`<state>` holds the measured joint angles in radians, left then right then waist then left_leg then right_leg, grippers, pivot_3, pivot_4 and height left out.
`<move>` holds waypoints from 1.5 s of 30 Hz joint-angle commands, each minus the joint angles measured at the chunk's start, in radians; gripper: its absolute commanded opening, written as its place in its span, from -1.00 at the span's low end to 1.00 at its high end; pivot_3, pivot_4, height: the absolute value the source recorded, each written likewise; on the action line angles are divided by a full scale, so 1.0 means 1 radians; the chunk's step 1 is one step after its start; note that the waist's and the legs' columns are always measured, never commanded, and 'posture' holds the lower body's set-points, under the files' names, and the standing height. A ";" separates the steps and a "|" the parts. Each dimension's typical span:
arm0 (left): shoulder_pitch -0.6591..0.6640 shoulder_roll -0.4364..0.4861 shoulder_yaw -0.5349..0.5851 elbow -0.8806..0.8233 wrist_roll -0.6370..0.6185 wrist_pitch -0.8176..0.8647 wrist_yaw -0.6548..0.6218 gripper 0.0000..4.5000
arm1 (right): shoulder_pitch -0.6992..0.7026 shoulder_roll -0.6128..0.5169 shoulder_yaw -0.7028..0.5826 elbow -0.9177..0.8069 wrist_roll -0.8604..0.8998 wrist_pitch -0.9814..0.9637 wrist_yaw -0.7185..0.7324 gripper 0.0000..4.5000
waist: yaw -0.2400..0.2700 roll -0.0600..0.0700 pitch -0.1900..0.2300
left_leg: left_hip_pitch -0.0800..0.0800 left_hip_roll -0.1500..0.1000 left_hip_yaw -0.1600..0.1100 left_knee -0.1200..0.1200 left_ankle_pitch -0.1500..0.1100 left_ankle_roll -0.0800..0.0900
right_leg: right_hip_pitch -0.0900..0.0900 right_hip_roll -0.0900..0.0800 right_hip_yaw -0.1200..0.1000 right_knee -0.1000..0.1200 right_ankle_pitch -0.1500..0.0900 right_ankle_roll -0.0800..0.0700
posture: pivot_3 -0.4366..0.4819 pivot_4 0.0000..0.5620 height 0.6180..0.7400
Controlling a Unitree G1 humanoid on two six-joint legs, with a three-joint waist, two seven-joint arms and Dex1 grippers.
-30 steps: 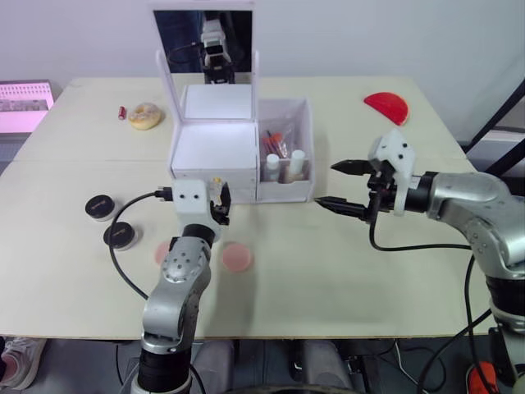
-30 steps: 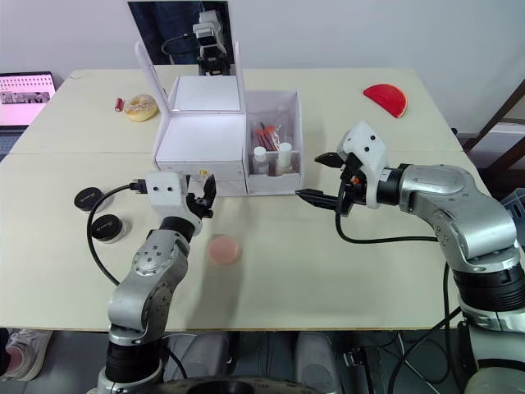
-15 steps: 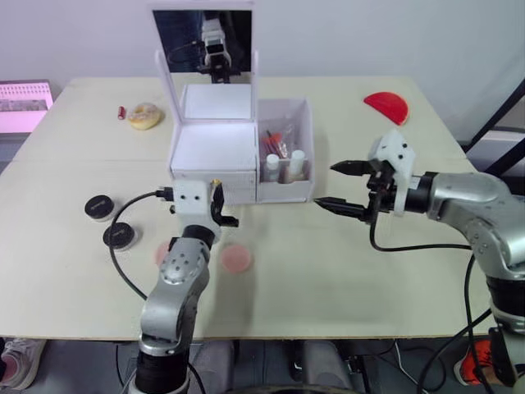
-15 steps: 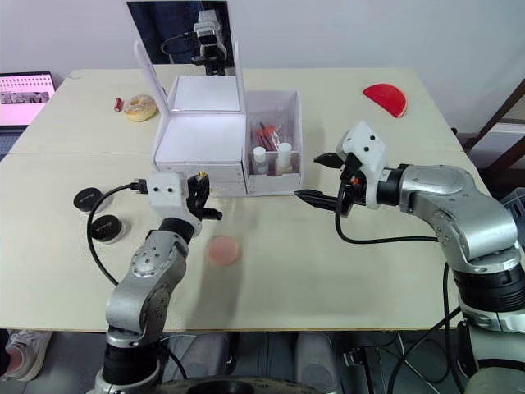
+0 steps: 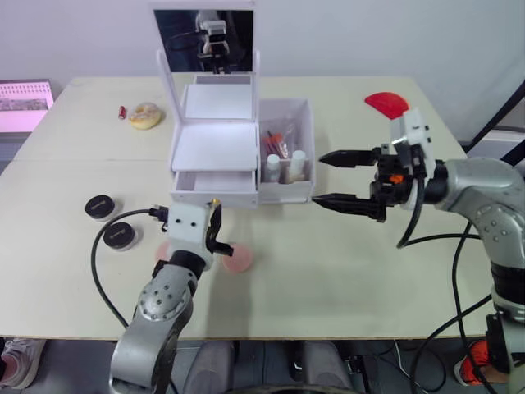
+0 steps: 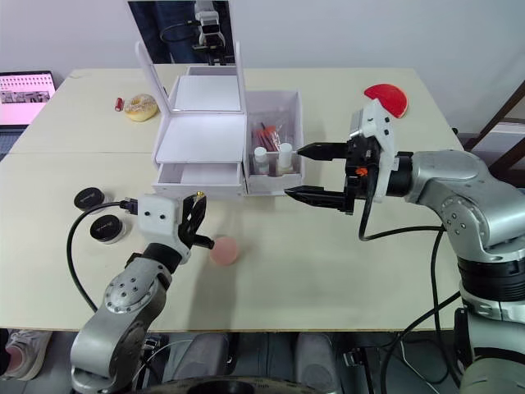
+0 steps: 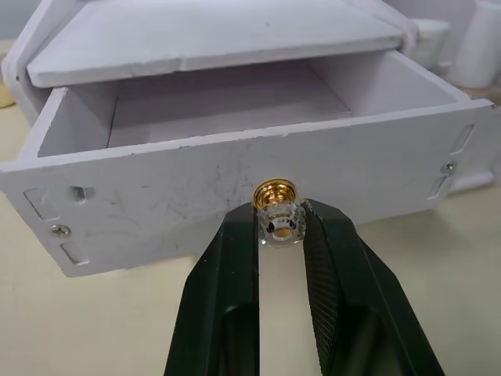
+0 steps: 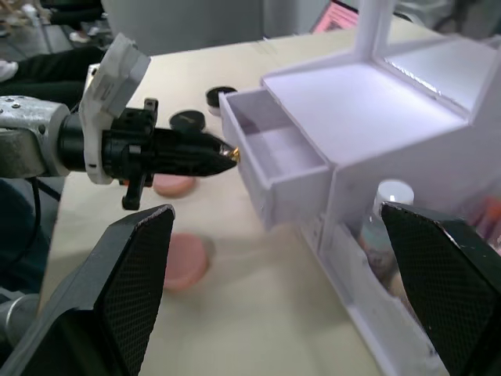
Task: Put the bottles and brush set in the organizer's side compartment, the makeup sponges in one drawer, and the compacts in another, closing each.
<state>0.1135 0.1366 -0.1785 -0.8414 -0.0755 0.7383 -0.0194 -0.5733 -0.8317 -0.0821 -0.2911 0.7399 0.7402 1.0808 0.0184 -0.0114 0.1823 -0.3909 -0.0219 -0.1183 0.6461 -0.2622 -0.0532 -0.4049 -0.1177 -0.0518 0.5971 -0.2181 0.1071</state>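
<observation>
- The top drawer [image 7: 235, 157] of the white organizer [image 5: 215, 148] now stands pulled out toward the robot; half a second ago it was flush with the front.
- The left gripper [image 7: 279, 235] is pinched on the drawer's gold knob [image 7: 277, 205] — both black fingers press its clear collar, and the arm has drawn back with it.
- The drawer looks bare inside, ready for loading.
- The pink makeup sponges [image 6: 224, 250] lie on the table [image 5: 328, 271] just in front of the drawer, beside the left arm; two black compacts [image 5: 120, 235] sit further to the robot's left.
- Bottles and the brush set [image 5: 276, 144] already stand in the side compartment [image 5: 303, 115], so that step appears done.
- The right gripper [image 5: 328, 178] hovers spread wide and empty, near the compartment's front corner.
- Likely next: release the knob and fetch a sponge.
</observation>
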 commanded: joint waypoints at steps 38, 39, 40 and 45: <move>0.351 0.149 0.052 -0.206 -0.199 -0.097 -0.154 0.98 | -0.138 0.039 0.060 0.139 -0.091 -0.102 0.125 1.00 | -0.006 0.002 0.000 | 0.000 0.001 0.001 -0.001 -0.001 0.000 | -0.003 -0.001 0.000 0.000 0.000 0.000 | -0.05 -0.47 0.99; 0.368 0.164 0.071 -0.206 -0.220 -0.111 -0.164 0.98 | -0.138 0.037 0.058 0.139 -0.092 -0.101 0.126 1.00 | -0.007 0.002 0.000 | 0.000 0.001 0.001 -0.001 -0.001 0.000 | -0.003 0.000 0.000 0.000 0.000 0.000 | -0.05 -0.47 0.99; 0.389 0.184 0.099 -0.206 -0.242 -0.130 -0.175 0.98 | -0.138 0.035 0.057 0.139 -0.092 -0.101 0.127 1.00 | -0.007 0.002 0.000 | 0.000 0.001 0.001 -0.001 -0.001 0.000 | -0.003 0.000 0.000 0.000 0.000 0.000 | -0.05 -0.47 0.99; 0.527 0.331 0.302 -0.206 -0.435 -0.236 -0.243 0.98 | -0.116 0.022 0.047 0.125 -0.087 -0.096 0.129 1.00 | -0.006 0.002 0.001 | -0.001 0.001 0.002 -0.001 -0.001 0.000 | -0.004 -0.001 0.000 0.000 0.000 0.000 | -0.05 -0.47 0.99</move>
<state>0.6138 0.4421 0.0546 -1.0198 -0.4350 0.5539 -0.2340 -0.6861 -0.7948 -0.0046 -0.1479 0.6448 0.6491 1.2045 0.0123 -0.0092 0.1831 -0.3917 -0.0205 -0.1164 0.6451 -0.2629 -0.0531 -0.4087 -0.1185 -0.0515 0.5965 -0.2185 0.1066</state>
